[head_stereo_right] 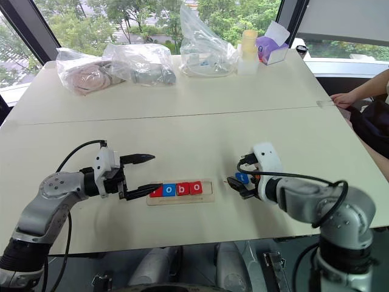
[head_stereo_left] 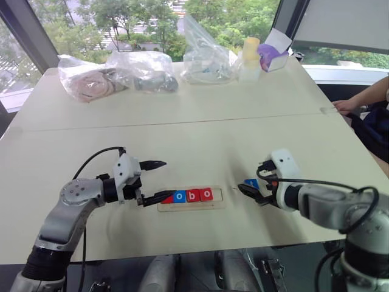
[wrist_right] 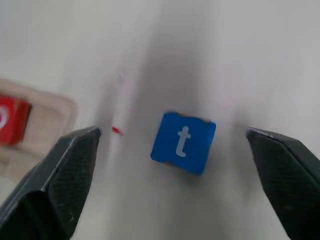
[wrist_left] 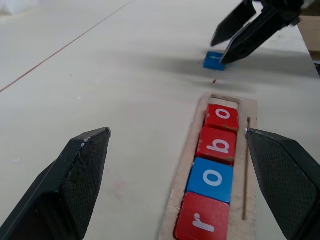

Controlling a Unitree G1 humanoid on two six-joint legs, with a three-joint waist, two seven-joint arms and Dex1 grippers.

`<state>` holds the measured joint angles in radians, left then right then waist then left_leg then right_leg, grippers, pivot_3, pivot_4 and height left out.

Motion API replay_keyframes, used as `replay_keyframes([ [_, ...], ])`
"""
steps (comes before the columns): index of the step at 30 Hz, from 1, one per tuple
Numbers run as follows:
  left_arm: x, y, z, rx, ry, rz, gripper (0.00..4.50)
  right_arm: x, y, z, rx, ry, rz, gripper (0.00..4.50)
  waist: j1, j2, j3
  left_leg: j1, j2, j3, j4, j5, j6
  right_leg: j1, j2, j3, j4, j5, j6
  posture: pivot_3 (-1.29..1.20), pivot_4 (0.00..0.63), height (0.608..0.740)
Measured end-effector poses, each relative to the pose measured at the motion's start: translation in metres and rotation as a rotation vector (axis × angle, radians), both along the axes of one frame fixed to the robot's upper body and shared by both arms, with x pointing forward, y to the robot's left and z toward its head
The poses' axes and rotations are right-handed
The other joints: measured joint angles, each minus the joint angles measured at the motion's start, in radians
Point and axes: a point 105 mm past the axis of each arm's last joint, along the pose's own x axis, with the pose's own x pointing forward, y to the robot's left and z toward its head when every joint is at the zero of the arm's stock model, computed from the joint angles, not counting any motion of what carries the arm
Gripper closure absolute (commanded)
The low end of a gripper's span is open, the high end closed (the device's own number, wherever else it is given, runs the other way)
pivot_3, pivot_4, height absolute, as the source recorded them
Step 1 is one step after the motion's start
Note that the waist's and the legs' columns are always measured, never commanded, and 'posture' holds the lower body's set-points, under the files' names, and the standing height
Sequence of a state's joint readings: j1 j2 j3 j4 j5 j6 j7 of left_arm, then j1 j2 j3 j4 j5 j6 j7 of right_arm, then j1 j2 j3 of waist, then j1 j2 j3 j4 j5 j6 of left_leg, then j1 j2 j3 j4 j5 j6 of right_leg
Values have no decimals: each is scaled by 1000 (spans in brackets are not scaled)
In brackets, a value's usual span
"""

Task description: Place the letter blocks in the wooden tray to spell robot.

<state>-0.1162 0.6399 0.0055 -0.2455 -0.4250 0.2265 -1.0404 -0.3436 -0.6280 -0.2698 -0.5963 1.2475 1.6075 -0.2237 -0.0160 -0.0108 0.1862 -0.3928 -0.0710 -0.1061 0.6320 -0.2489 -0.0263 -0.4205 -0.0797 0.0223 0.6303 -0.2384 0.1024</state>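
1. Nearest the head camera, the left pincer (head_stereo_left: 152, 181) hung just at the tray's (head_stereo_left: 222, 201) left end with its jaws spread wide, holding nothing and touching nothing.
2. On the other side, the right pincer (head_stereo_right: 238, 186) pointed down at the surface (head_stereo_left: 200, 137) with its jaws wide apart and empty.
3. Between those open fingers (wrist_right: 55, 185) lay the blue t block (wrist_right: 183, 142), flat on the surface, letter up, touched by neither finger as far as the wrist view showed.
4. That block sat just beside the tray's right end, outside it.
5. Four blocks filled the tray in order: red r (wrist_left: 206, 221), blue o (wrist_left: 214, 179), red b (wrist_left: 218, 145), red o (wrist_left: 223, 116).
6. One slot at the right end (wrist_left: 224, 103) was bare.
7. By my judgement the task was mostly done: "robo" was spelled, and only the t remained to be gripped, lifted and set into the last slot.
8. Farther off, plastic bags (head_stereo_left: 140, 70) and a small box (head_stereo_left: 271, 56) lay along the far edge of the surface, well apart from the work.
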Motion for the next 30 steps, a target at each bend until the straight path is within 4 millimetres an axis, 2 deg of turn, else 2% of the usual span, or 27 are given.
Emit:
replay_keyframes([
  [3,1,-2,0,-8,0,-1,0,0,3,19,-54,-9,145,34,2,0,0,0,0,0,0,0,1,1,1,-2,-1,-1,1,0,150,740],
  [6,2,-2,0,-10,-1,0,0,1,-4,20,-131,-21,255,34,6,0,0,-1,-1,-1,0,-1,2,2,-1,-3,-2,-2,3,0,150,740],
  [11,2,-3,1,-13,-8,-2,0,16,-19,-1,-206,-97,476,34,0,-1,1,0,-1,1,1,-2,2,4,-1,-2,-4,-2,4,0,150,740],
  [16,-1,-2,-2,-13,8,-5,0,21,-30,-22,-293,-141,673,34,2,-1,1,1,-1,1,1,-2,2,3,-1,-2,-3,-2,4,0,150,740],
  [23,-9,-1,4,-18,17,-35,0,21,-27,-37,-283,-172,814,34,5,0,1,1,-1,0,1,-2,2,3,-2,-1,-3,-2,4,0,150,740],
  [26,-9,0,4,-13,17,-34,0,21,-26,-37,-283,-180,834,801,6,-1,1,1,-1,0,1,-2,2,3,-2,-1,-3,-2,3,0,150,740],
  [29,-9,1,5,-11,16,-32,0,20,-23,-40,-279,-190,852,2225,6,0,1,1,-1,0,1,-2,2,3,-2,-1,-3,-2,3,0,150,740],
  [30,-9,1,5,-11,16,-32,0,20,-23,-40,-280,-190,856,2889,6,0,1,1,-1,0,1,-2,2,3,-2,-1,-3,-2,3,0,150,740],
])
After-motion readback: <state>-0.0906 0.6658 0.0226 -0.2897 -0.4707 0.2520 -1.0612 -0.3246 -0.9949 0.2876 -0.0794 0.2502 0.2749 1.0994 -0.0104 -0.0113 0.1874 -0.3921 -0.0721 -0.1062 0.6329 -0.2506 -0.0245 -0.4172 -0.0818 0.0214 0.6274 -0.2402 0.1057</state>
